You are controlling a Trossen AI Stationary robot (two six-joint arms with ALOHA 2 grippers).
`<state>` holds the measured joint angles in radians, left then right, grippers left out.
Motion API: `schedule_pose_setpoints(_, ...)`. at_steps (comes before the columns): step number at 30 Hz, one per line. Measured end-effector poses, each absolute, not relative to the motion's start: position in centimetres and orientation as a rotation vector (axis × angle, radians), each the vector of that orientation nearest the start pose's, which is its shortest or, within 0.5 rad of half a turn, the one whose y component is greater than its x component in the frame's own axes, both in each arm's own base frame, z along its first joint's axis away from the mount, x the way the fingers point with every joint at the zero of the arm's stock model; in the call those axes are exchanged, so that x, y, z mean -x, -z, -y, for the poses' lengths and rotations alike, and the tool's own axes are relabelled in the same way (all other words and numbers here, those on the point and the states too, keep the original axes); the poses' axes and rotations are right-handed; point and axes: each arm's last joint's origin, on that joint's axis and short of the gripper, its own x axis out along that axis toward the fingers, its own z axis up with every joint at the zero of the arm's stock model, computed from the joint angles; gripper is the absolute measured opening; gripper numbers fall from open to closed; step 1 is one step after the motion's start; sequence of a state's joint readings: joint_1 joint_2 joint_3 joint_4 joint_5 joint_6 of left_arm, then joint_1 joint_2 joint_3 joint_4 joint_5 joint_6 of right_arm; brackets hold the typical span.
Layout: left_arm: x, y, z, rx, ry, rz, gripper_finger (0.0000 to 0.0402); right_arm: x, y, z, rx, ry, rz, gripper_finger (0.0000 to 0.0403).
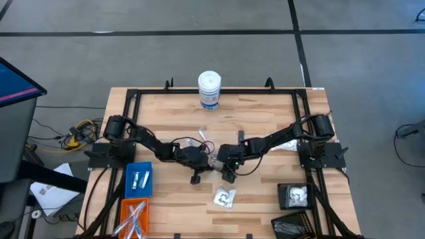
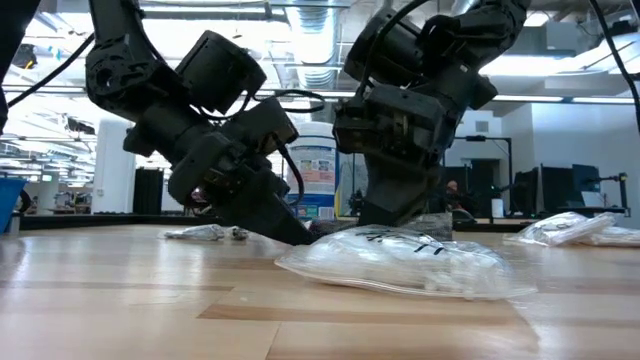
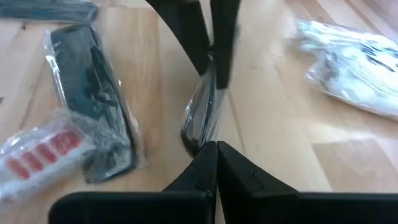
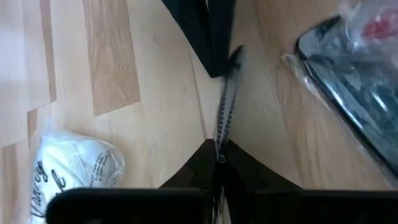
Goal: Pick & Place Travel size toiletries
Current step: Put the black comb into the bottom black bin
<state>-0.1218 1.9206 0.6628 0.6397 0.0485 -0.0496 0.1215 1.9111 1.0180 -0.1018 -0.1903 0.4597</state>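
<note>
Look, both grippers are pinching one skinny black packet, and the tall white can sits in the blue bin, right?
Not quite. The white can stands on the bare table's far edge, not in the blue bin, as the high view shows. Both the left gripper and right gripper do pinch the black packet.

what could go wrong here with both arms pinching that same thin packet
1. Both the left gripper and the right gripper are shut on the same slim packet, one at each end. If either arm pulls away, the clear wrap could tear or slip out.
2. The two grippers sit almost tip to tip at mid-table, so a small move risks a collision.
3. The black comb packet lies close beside them and could get knocked aside.
</note>
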Motion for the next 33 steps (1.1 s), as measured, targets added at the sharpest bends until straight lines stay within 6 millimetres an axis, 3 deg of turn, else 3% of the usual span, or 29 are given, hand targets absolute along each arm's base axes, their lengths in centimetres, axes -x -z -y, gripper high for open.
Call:
schedule_pose_setpoints(3,-31.3,-9.1,4.8,-0.011,0.153,-0.602,0.0000,-35.3,-12.4,-4.9,-0.408,-0.073,-1.063,0.0006)
schedule_pose_setpoints(5,-30.9,-10.8,5.5,-0.050,0.144,-0.531,0.0000,-34.7,-13.0,-5.1,-0.376,-0.102,-1.088,0.0006)
schedule_pose_setpoints(10,-28.3,-14.2,7.2,-0.163,0.099,-0.409,0.0000,-32.2,-17.1,-5.5,-0.265,-0.144,-1.130,0.0004)
schedule_pose_setpoints(16,-24.7,-16.1,7.1,-0.174,0.035,-0.322,0.0000,-25.6,-22.9,-7.7,-0.196,-0.211,-1.265,0.0003)
schedule_pose_setpoints(21,-23.1,-15.9,6.3,-0.161,-0.017,-0.285,0.0000,-19.4,-26.3,-11.5,-0.311,-0.265,-1.270,0.0002)
schedule_pose_setpoints(25,-22.9,-16.0,6.1,-0.147,-0.029,-0.257,0.0000,-15.2,-26.7,-16.2,-0.418,-0.474,-1.208,0.0003)
schedule_pose_setpoints(27,-22.9,-16.0,6.1,-0.145,-0.030,-0.254,0.0000,-13.5,-26.1,-18.0,-0.390,-0.542,-1.153,0.0003)
schedule_pose_setpoints(33,-23.0,-16.1,6.1,-0.122,-0.033,-0.239,0.0000,-10.2,-21.2,-20.3,-0.206,-0.524,-1.153,0.0004)
